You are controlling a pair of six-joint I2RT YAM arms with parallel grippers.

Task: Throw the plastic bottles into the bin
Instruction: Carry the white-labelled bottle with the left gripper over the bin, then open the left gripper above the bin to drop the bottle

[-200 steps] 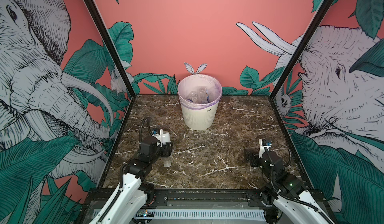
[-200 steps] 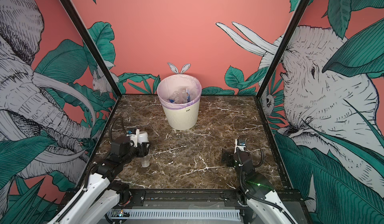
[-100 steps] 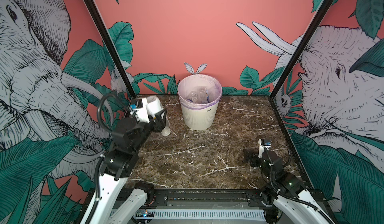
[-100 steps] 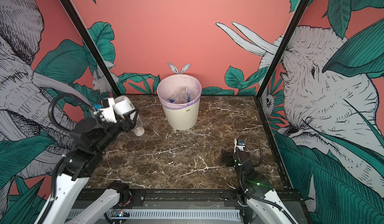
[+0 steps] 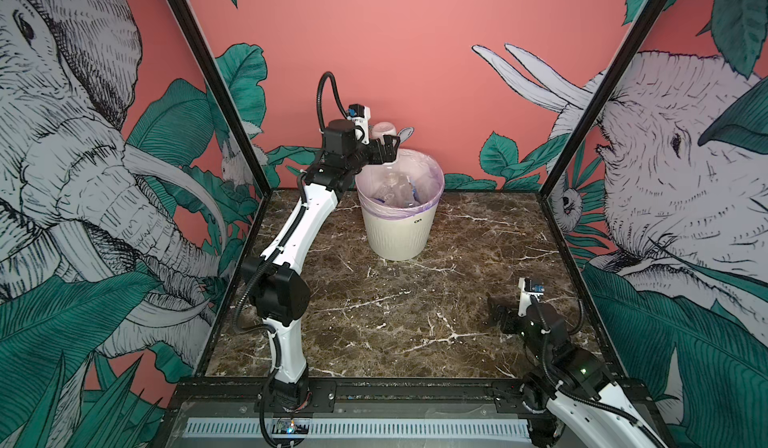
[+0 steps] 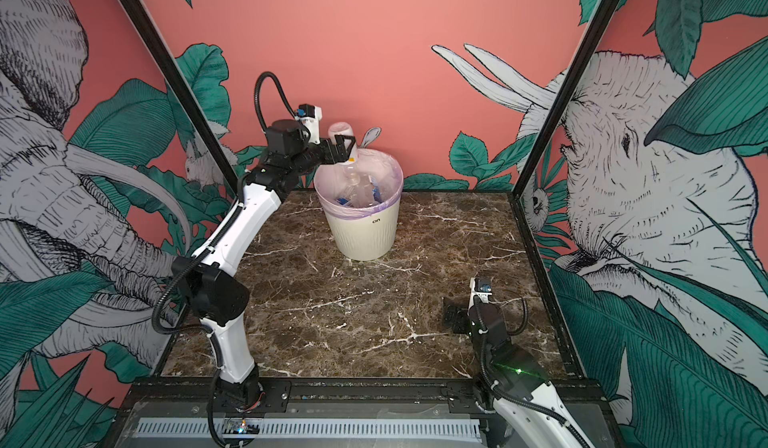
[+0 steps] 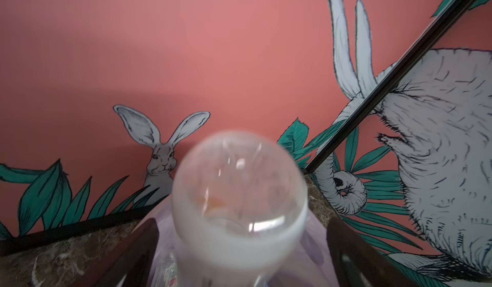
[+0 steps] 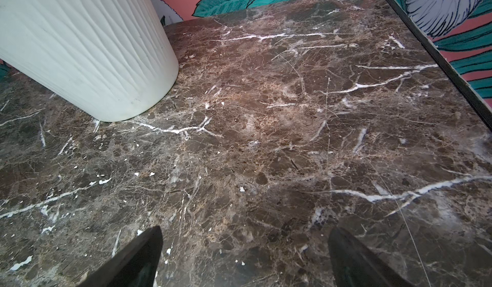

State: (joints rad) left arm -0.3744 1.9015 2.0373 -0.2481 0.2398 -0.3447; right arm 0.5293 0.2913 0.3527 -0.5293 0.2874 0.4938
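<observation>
The bin (image 5: 395, 238) (image 6: 363, 238), cream, ribbed and lined with a pale lilac bag, stands at the back middle of the marble table. Several plastic bottles (image 5: 397, 190) (image 6: 359, 192) lie inside it. My left gripper (image 5: 388, 149) (image 6: 343, 145) (image 7: 243, 220) hangs over the bin's left rim, open. A clear bottle (image 5: 383, 129) (image 6: 338, 128) (image 7: 239, 187) sits base up between its jaws, with a gap on each side. My right gripper (image 5: 496, 313) (image 6: 453, 315) (image 8: 245, 229) rests low over the table at the front right, open and empty. Its wrist view shows the bin's wall (image 8: 80, 46).
Brown marble table (image 5: 395, 321) inside a black frame, with painted walls on three sides. The left arm's elbow (image 5: 282, 292) stands over the left part of the table. A black rail (image 5: 395, 392) runs along the front edge.
The left arm swung up from the front left of the table to above the bin, carrying the bottle. Its jaws have opened off the bottle. The right arm has not moved.
</observation>
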